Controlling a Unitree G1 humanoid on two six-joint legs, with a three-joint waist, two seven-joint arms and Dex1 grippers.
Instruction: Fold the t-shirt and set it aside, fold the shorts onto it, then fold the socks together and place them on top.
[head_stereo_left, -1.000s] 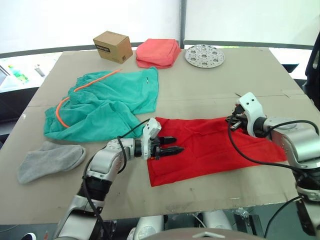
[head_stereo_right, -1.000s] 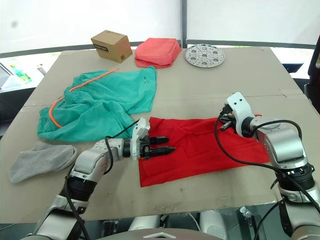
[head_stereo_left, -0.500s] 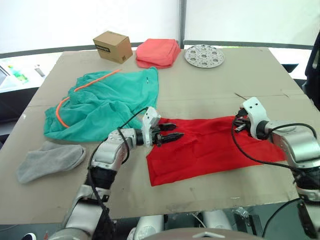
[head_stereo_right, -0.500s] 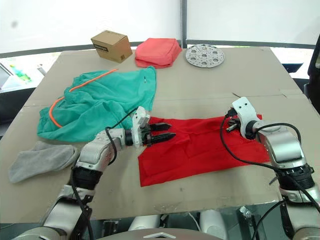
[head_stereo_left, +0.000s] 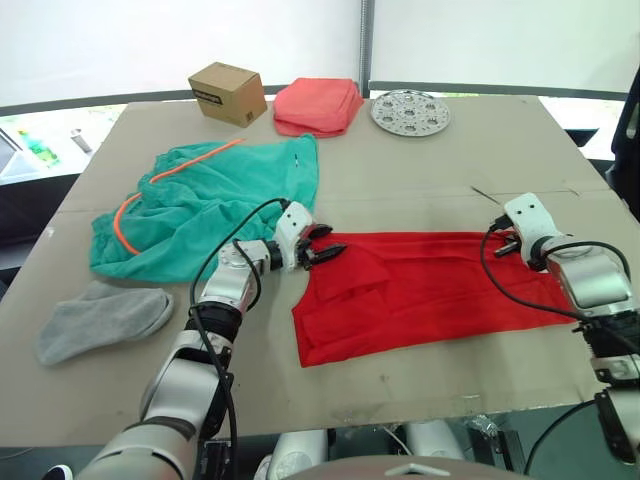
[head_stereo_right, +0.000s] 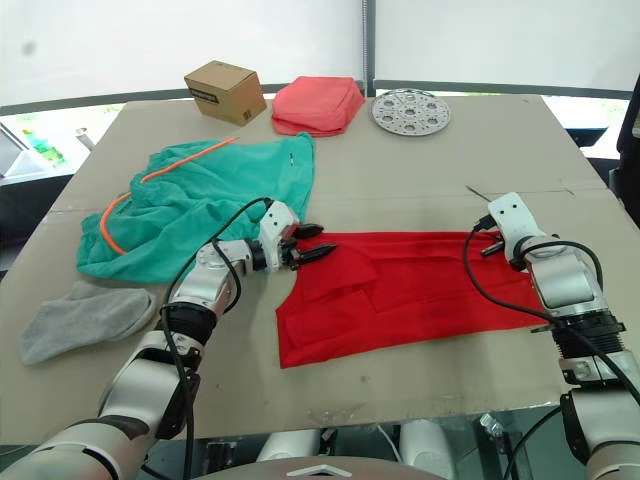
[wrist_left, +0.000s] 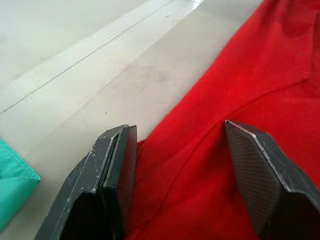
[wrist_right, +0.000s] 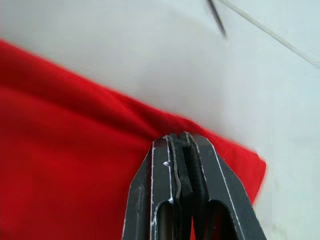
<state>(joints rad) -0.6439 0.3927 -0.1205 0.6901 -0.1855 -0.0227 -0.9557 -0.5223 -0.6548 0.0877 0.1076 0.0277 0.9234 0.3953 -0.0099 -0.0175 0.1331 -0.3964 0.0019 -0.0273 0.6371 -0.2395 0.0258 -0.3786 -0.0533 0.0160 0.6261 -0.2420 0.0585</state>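
The red t-shirt lies spread as a wide strip on the cardboard-covered table. My left gripper is open at the shirt's far left corner, its fingers straddling the red fabric. At the shirt's far right corner my right gripper is shut on the hem. The teal shorts with an orange cord lie crumpled to the left of the shirt. The grey socks lie near the front left edge.
At the back of the table stand a cardboard box, a folded coral-pink cloth and a round perforated metal disc. Bare table runs along the front below the shirt.
My left gripper moved back and left to the shirt's far left corner. The right gripper pulled rightward with the hem, and the shirt now lies stretched wider and flatter.
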